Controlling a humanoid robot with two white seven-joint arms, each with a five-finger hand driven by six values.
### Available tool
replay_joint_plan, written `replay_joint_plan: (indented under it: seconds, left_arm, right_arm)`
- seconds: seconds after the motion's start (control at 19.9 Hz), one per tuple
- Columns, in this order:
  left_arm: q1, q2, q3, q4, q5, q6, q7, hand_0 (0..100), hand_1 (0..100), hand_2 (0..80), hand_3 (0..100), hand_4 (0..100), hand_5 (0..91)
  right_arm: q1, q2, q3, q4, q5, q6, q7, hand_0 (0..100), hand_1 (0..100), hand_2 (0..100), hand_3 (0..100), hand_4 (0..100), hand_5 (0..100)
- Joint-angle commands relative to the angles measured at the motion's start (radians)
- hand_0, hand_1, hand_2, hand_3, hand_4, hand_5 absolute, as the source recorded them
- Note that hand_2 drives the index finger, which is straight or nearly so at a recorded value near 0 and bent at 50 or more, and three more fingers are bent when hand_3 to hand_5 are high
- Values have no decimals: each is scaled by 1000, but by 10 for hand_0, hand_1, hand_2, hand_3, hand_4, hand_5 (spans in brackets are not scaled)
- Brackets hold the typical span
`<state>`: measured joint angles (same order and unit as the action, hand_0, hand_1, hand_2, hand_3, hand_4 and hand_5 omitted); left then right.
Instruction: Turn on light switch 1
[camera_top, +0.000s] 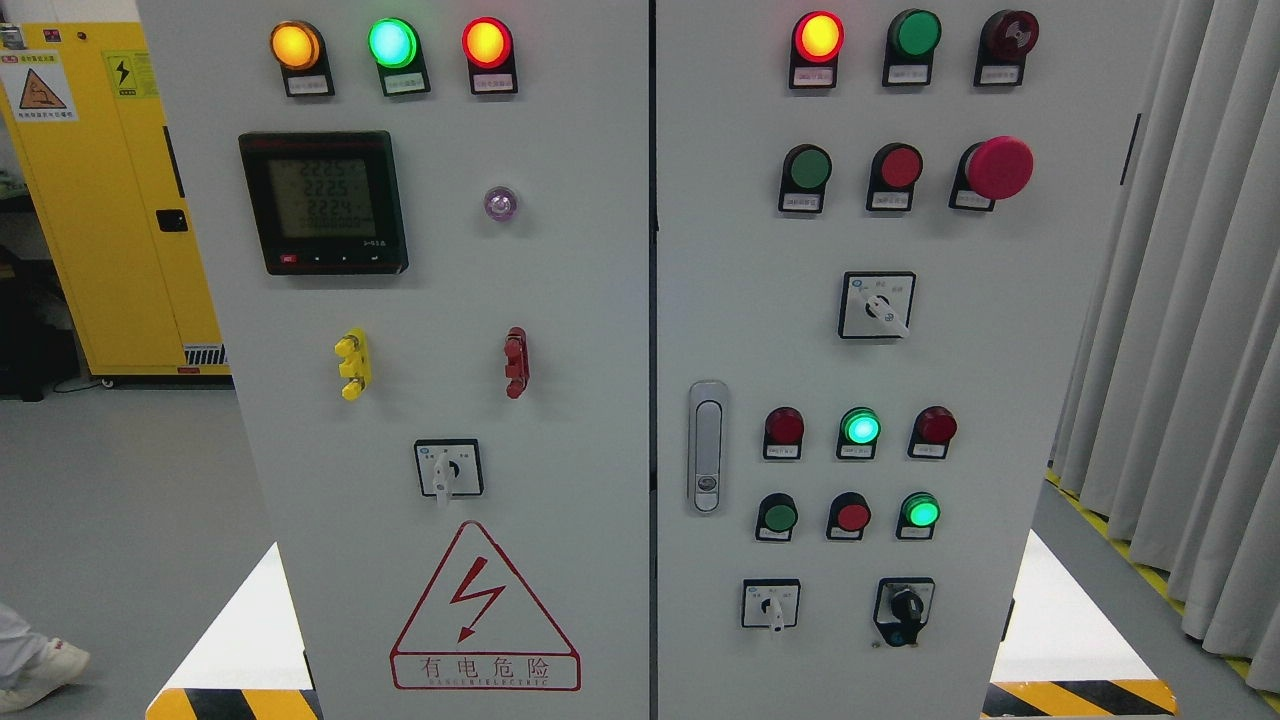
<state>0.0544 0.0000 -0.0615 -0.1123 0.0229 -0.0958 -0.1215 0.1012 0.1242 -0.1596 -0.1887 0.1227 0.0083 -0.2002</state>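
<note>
A tall grey metal control cabinet (560, 330) with two doors fills the view. Its left door carries a black digital meter (323, 202) under lit amber, green and red round lamps. The right door holds rows of round pushbuttons, a red mushroom-shaped stop button (998, 167) and white-handled rotary switches.

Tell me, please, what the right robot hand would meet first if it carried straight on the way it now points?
That cannot be judged: neither robot hand shows in the head view. Only the grey control cabinet faces the camera, with its lamps, buttons and rotary switches.
</note>
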Motion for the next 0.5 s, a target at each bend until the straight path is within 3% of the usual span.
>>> replay_joint_plan:
  seconds: [0.0,0.45]
  left_arm:
    - [2,-21,3,8,17,1,-17,258,87,0,0,0,0]
    - [19,-17,40,-68,49,-42,-9,252,112,0,0,0,0]
  right_arm:
    - [0,0,0,0,0,-1,1,0,500,40,0,0,0]
    - [0,0,0,0,0,-1,-1,0,500,40,0,0,0]
